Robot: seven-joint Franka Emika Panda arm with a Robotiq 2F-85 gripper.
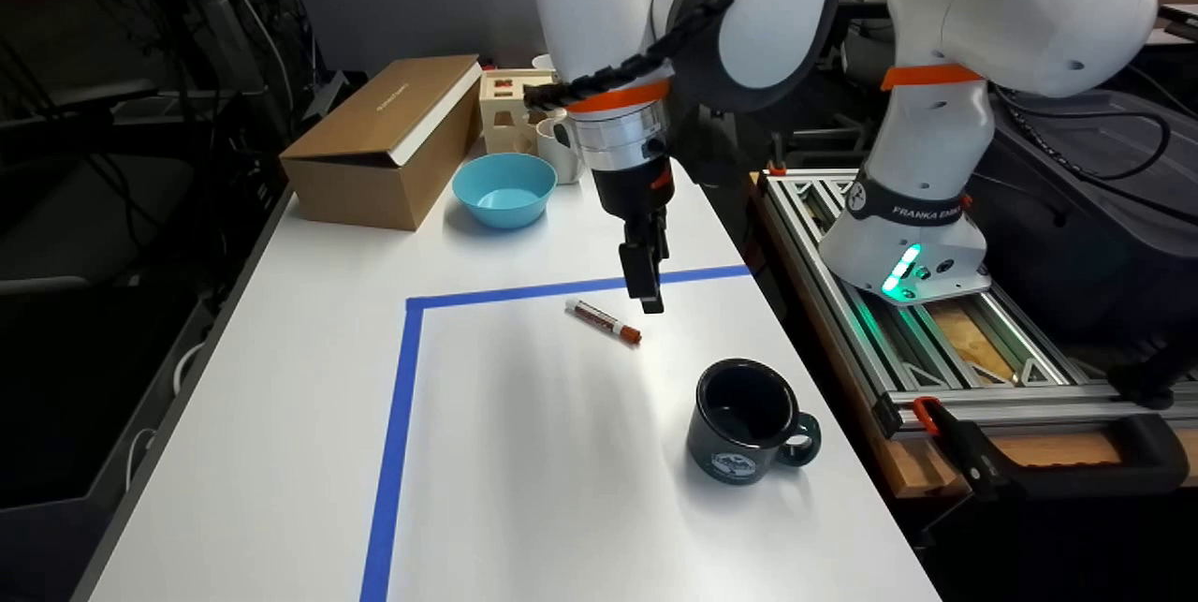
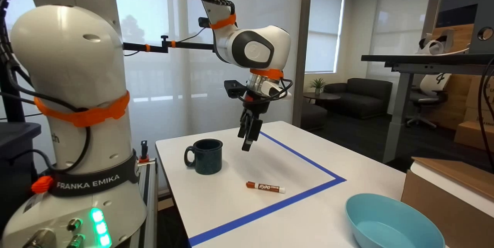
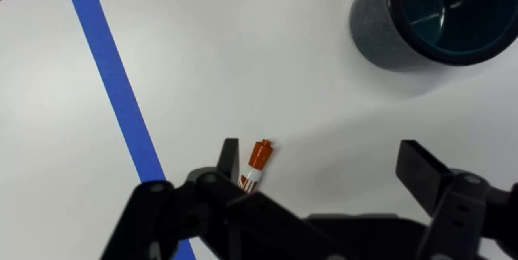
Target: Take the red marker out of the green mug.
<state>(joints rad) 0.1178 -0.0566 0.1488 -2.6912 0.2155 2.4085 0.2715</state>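
Note:
The red marker [image 1: 604, 322] lies flat on the white table, outside the mug. It shows in both exterior views [image 2: 265, 188]. In the wrist view only its brownish-red cap end [image 3: 260, 157] shows, and the rest is hidden behind a finger. The dark green mug [image 1: 725, 447] stands upright on the table, apart from the marker; it also shows in both exterior views [image 2: 208, 159] and in the wrist view at the top right [image 3: 376, 37]. The part of its inside that shows holds nothing. My gripper [image 3: 319, 146] is open and empty above the table, fingers pointing down, near the marker.
Blue tape [image 1: 398, 452] marks lines on the table [image 1: 281, 377]. A light blue bowl [image 1: 505, 190], a cardboard box [image 1: 374, 153], a white mug [image 1: 559, 153] and a wooden block toy [image 1: 505, 106] stand at the table's far end in an exterior view.

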